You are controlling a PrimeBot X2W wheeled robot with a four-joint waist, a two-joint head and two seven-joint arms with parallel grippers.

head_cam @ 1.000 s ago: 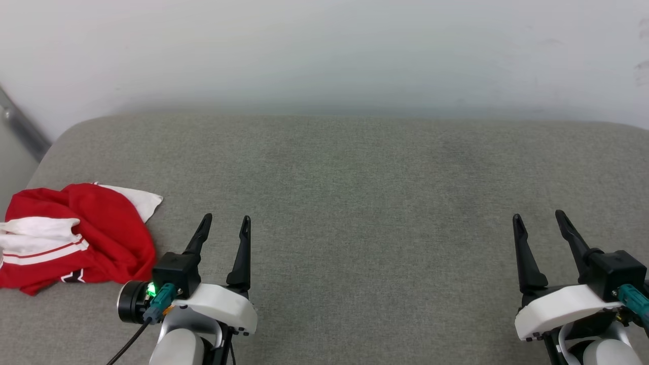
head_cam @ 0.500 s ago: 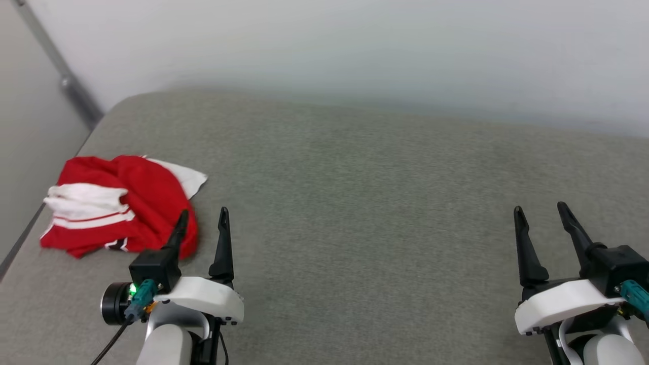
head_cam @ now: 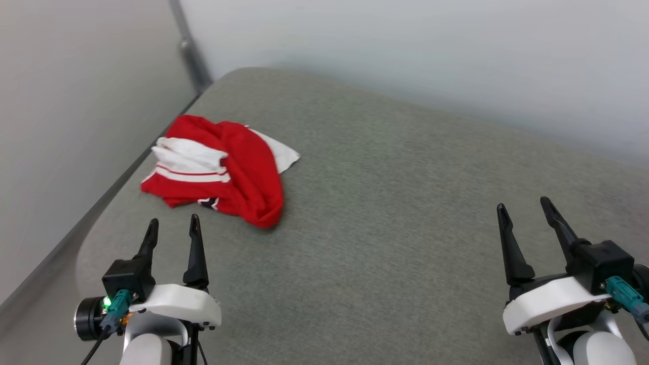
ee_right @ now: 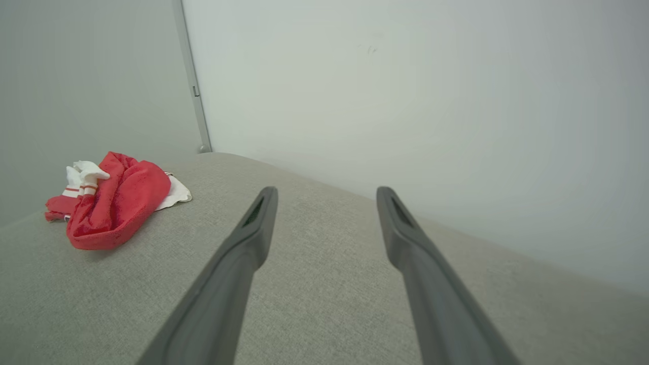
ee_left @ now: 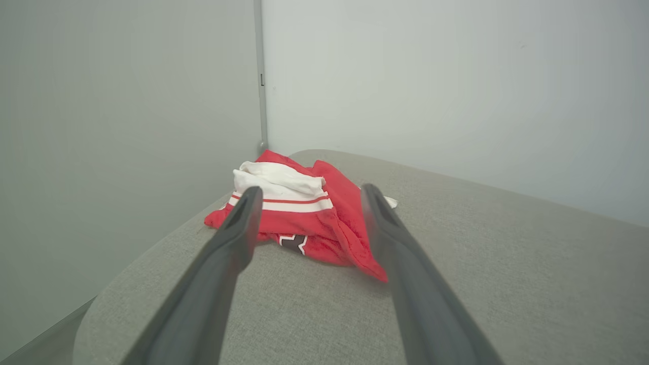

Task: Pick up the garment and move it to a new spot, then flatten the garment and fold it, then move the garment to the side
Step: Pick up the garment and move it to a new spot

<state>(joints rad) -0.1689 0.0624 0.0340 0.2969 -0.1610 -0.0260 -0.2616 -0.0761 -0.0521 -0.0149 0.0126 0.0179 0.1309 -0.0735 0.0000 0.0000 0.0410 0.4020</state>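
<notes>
Crumpled red-and-white jersey garment (head_cam: 243, 177) lay on grey upholstered surface (head_cam: 395, 213). Empty, open-fingered left gripper (head_cam: 173, 219) aimed at it, presumably for pickup; right gripper (head_cam: 523, 204) likewise open, idle.

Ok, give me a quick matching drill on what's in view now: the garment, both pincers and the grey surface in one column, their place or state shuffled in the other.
Column one:
1. garment
2. left pincer
3. right pincer
4. grey surface

Column two:
A. open, above bare fabric on the right, far from the red heap
B. crumpled in a heap near the far left edge
C. woven cover that the heap lies on
D. open, fingers aimed at the heap, short of touching it

Pairs: 1-B, 2-D, 3-A, 4-C
</notes>
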